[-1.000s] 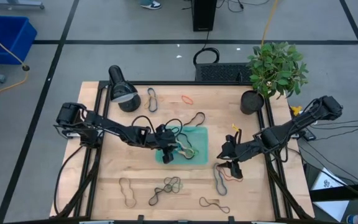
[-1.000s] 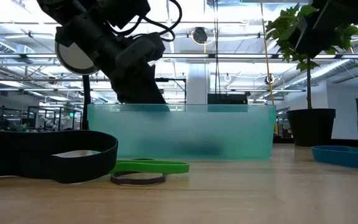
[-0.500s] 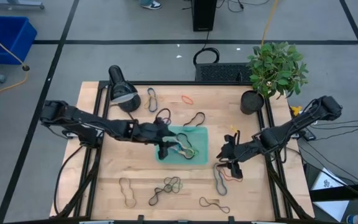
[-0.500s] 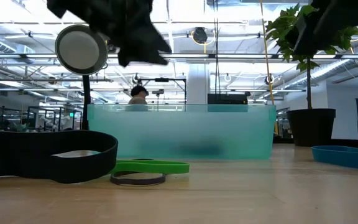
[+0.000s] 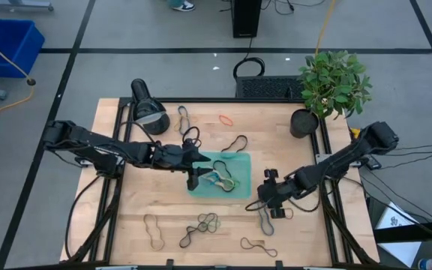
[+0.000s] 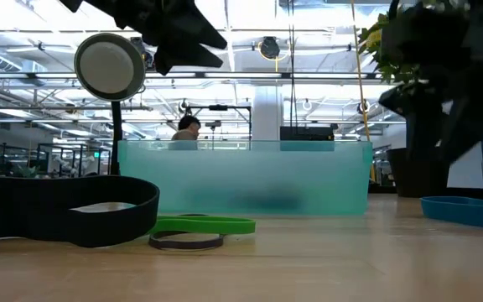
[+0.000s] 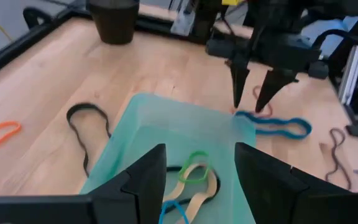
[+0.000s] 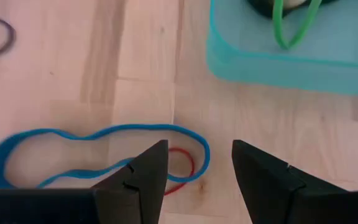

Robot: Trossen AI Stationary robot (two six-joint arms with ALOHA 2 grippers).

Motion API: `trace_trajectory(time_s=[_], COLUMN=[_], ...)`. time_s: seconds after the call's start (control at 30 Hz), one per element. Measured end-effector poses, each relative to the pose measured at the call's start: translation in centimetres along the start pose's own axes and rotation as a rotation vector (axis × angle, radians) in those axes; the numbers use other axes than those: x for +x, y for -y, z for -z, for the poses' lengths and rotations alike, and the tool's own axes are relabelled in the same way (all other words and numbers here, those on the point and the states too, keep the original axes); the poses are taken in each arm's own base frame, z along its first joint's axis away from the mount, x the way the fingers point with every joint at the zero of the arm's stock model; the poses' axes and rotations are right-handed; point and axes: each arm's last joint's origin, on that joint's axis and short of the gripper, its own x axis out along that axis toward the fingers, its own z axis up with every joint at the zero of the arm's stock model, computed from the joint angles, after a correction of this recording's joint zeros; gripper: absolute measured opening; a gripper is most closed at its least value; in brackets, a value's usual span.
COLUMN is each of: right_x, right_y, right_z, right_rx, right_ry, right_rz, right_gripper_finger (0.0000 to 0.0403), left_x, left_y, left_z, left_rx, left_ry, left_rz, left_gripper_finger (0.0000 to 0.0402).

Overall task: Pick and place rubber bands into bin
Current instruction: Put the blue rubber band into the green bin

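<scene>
The right gripper (image 8: 194, 180) has its fingers apart above a blue band (image 8: 98, 155), ready to grab it for the bin (image 8: 278, 56).

Rubber bands (image 5: 226, 181) lie in the bin (image 5: 240, 161) mid-table (image 5: 298, 232), others scattered around.

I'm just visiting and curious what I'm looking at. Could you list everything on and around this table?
bin: one, translucent teal, table centre, holding green, tan and blue bands.
rubber bands: many, black, orange, blue, scattered on the wood.
blue band: one, beside the bin, under the right gripper.
lamp: one, black, table's back left.
plant: one, green, black pot, back right.
crate: one, blue, on the floor.
left gripper: open, above the bin.
right gripper: open, over the blue band.
</scene>
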Motion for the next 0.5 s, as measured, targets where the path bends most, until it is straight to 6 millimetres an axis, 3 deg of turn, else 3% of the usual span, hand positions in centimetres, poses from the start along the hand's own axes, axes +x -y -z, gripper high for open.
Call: trace_trajectory(time_s=[0.27,0.5], right_x=[2.5,2.8], right_y=[0.0,-0.1], right_z=[0.5,0.5], right_rx=[0.0,0.001], right_ry=[-0.092,-0.085], right_rz=[0.037,0.035], right_gripper_finger=[0.0169,0.0169], left_x=[0.0,0.0], left_y=[0.0,0.0], left_z=[0.1,0.1], left_rx=[-0.004,-0.006], left_ry=[-0.006,-0.005], left_rz=[-0.002,-0.002], left_gripper_finger=[0.0198,0.0198])
